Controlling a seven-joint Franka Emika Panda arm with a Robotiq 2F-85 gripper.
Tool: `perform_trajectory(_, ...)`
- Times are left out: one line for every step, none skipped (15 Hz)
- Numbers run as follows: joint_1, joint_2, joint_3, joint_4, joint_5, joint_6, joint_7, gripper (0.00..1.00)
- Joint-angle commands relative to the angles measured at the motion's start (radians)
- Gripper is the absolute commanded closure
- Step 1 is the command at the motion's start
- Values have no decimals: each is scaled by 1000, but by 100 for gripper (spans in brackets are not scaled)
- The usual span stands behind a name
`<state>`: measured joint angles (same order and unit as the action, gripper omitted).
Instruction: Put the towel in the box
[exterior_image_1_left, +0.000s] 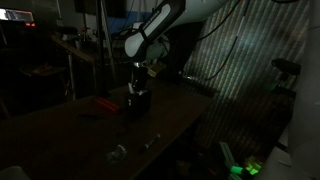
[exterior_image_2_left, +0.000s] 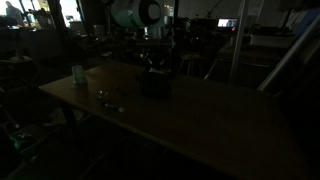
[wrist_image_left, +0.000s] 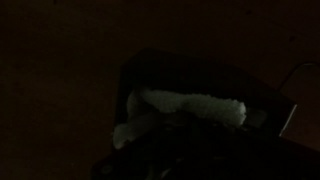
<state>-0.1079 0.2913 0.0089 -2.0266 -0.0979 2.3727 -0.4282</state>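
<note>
The counter (exterior_image_1_left: 170, 120) is carrying the box (exterior_image_1_left: 138, 98) directly under the pincer (exterior_image_1_left: 139, 80). The towel (wrist_image_left: 190, 108) is lying just below the pincer at the box mouth, and its folds could be springing back out over a wall. The arm is reaching steeply down with the pincer fully closed; whether it is gripping cloth I cannot tell.

Pale wrinkled towel (wrist_image_left: 190, 108) inside dark box (exterior_image_1_left: 138, 99)

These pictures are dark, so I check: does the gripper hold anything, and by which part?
It cannot be told. The jaws are shut above the small dark cube-like box, where the pale wrinkled soft towel lies; darkness hides any pinch.
</note>
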Motion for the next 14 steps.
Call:
perform_trajectory(13, -84, -11, -48, -21, -1, 27, 100)
perform_trajectory(15, -101, -14, -52, -29, 2, 32, 100)
perform_trajectory(15, -118, -16, -55, -34, 3, 34, 100)
perform_trajectory(16, -135, -19, -56, -41, 3, 39, 100)
perform_trajectory(17, -150, -21, -54, -49, 5, 44, 100)
perform_trajectory(19, -164, -23, -52, -56, 5, 46, 100)
perform_trajectory(21, -177, -24, -46, -66, 5, 50, 100)
perform_trajectory(23, -187, -25, -40, -78, 4, 55, 100)
perform_trajectory(25, -196, -24, -35, -86, 4, 56, 100)
perform_trajectory(27, -200, -23, -27, -95, 5, 60, 100)
perform_trajectory(30, -203, -21, -20, -101, 5, 61, 100)
perform_trajectory(34, -202, -19, -14, -105, 6, 59, 100)
perform_trajectory(38, -196, -17, -5, -106, 9, 56, 100)
perform_trajectory(42, -190, -15, 3, -103, 11, 53, 100)
